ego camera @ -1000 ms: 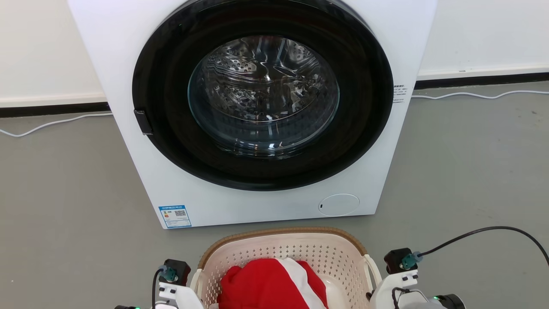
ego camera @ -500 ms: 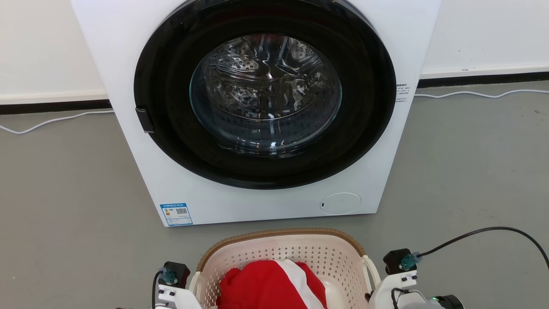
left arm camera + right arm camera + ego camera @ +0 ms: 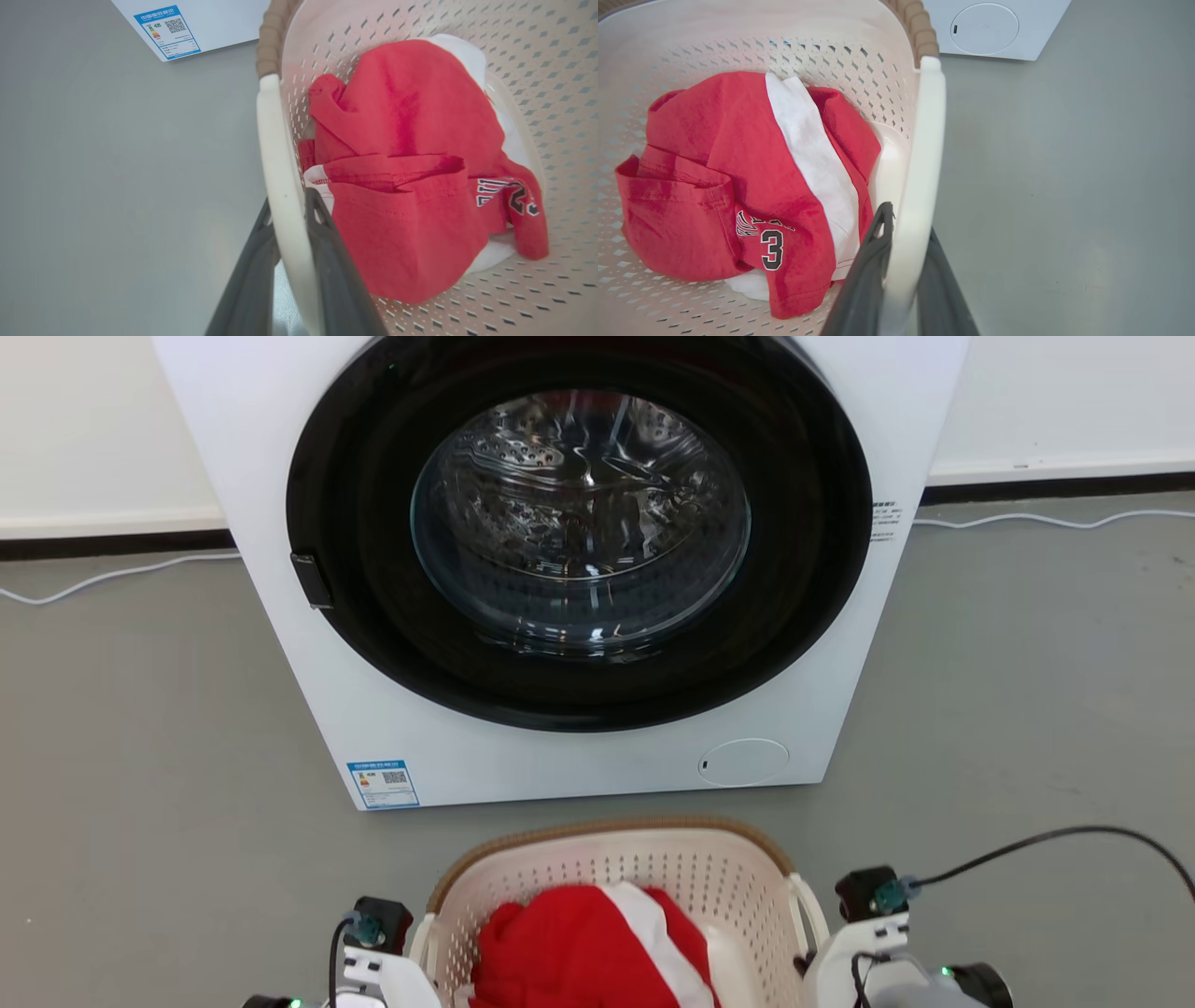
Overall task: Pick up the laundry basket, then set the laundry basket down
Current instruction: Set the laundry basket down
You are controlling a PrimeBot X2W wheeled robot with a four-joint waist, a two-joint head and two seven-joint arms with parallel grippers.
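My left gripper (image 3: 289, 205) and right gripper (image 3: 909, 219) each clamp a handle (image 3: 276, 140) of the laundry basket (image 3: 607, 863) between their jaws.

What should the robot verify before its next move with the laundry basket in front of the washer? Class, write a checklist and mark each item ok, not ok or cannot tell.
1. The left pincer is shut on the left handle of the laundry basket: ok.
2. The right pincer is shut on the right handle: ok.
3. The red garment lies inside the basket, with nothing over the rim: ok.
4. The basket stands apart from the washer, with floor showing between them: ok.
5. The basket's underside is off the floor: cannot tell.
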